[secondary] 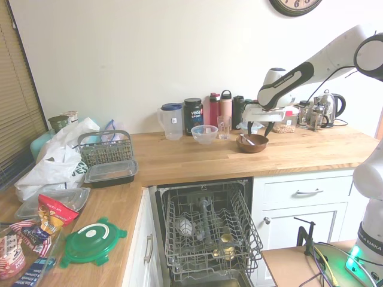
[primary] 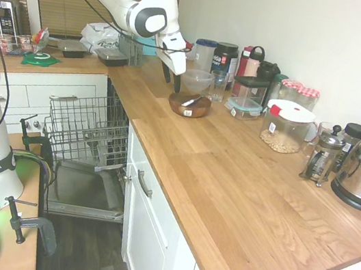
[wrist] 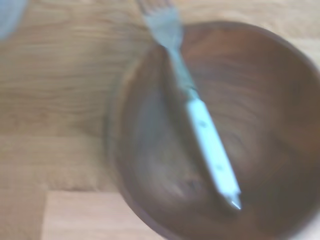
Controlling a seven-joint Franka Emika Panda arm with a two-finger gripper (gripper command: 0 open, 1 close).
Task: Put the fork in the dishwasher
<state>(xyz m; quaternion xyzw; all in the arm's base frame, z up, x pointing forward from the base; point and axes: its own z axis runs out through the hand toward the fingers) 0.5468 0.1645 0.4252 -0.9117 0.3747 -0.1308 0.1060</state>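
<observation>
1. The fork [wrist: 200, 112] is lying in the wooden bowl [primary: 189, 104], tines resting over the rim, near the back edge of the countertop [primary: 241, 187].
2. The gripper [primary: 171, 78] is hovering just above the bowl, fingers parted and holding nothing.
3. The reach-to-grasp step is under way; next it needs lowering and closing on the handle.
4. The dishwasher [secondary: 209, 239] is standing open, waiting.

A plain cream wall [secondary: 119, 60] backs an L-shaped wooden countertop [primary: 241, 187] that runs over white cabinets [primary: 149, 241] and white drawers [secondary: 308, 194] with metal handles. Brown slatted blinds [primary: 78, 0] cover the window at one end. A round wall clock [secondary: 296, 6] hangs high up. The floor [primary: 87, 258] is dark wood planking.
</observation>
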